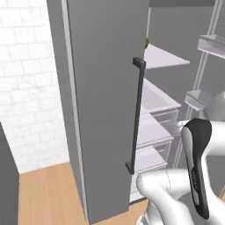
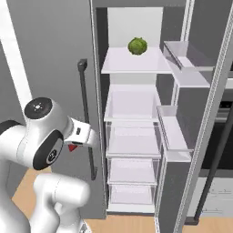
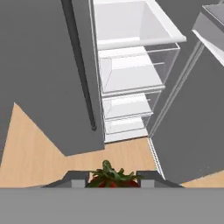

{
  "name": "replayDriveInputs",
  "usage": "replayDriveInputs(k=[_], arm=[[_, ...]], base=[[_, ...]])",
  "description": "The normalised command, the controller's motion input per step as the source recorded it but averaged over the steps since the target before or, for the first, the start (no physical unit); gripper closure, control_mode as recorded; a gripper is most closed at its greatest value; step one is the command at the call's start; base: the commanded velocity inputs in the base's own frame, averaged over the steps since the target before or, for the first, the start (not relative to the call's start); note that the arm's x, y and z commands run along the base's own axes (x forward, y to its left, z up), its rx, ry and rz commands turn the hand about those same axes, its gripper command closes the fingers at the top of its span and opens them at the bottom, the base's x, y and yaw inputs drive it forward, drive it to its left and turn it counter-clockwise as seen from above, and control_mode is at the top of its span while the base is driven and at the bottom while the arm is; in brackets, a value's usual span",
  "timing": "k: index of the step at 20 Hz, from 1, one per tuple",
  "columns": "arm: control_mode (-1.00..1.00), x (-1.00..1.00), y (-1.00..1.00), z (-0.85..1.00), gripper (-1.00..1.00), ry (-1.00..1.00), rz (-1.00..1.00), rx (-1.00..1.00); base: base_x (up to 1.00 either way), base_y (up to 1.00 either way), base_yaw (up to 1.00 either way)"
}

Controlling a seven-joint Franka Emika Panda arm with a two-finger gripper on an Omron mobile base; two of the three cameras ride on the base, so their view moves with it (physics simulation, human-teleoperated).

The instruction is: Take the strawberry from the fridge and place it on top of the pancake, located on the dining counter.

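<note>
Hand view, left: closed grey door [image 3: 39, 70] of the fridge [image 3: 131, 26] with its dark bar handle [image 3: 81, 65] running down the inner edge; wood floor [image 3: 30, 153] beneath it.
Hand view, middle: white shelves [image 3: 131, 72] and clear drawers [image 3: 127, 105] stacked downward inside the open half.
Hand view, right: the swung-out right door [image 3: 192, 122], grey, with a bin at its top corner.
Hand view, bottom: strawberry [image 3: 111, 177], green leaves up and red flesh under them, sitting between the two dark fingers [image 3: 74, 178].
Fingers: clenched on the strawberry, one tip at each side of it, outside the fridge and above the floor in front of the lower drawers.
Left base view, left: white brick wall [image 1: 26, 79], then the closed door with its handle [image 1: 137, 114].
Left base view, right: shelves seen edge-on past the door; white arm [image 1: 184, 176] with a dark joint low in the corner.
Right base view, left: arm [image 2: 43, 136] bent in front of the closed door; a bit of red, the strawberry [image 2: 72, 147], shows just under the white hand.
Right base view, middle: round green leafy vegetable [image 2: 137, 46] on the top shelf [image 2: 132, 63]; bare shelves and drawers below.
Right base view, right: open door [image 2: 200, 136] with two bins [image 2: 184, 57] on its inner face.
</note>
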Motion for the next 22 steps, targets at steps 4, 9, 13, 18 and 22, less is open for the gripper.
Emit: replayDriveInputs(k=[4,9,13,18,22], arm=[[1.0,0.0,0.0,0.0,1.0,0.0,0.0,0.0],[1.0,0.0,0.0,0.0,1.0,0.0,0.0,0.0],[1.0,0.0,0.0,0.0,1.0,0.0,0.0,0.0],[1.0,0.0,0.0,0.0,1.0,0.0,0.0,0.0],[1.0,0.0,0.0,0.0,1.0,0.0,0.0,0.0]], base=[[-0.9,0.1,-0.6],[-0.57,-0.02,-0.81],[-0.19,-0.08,-0.89],[0.0,-0.25,-0.89],[0.04,-0.36,-0.82]])
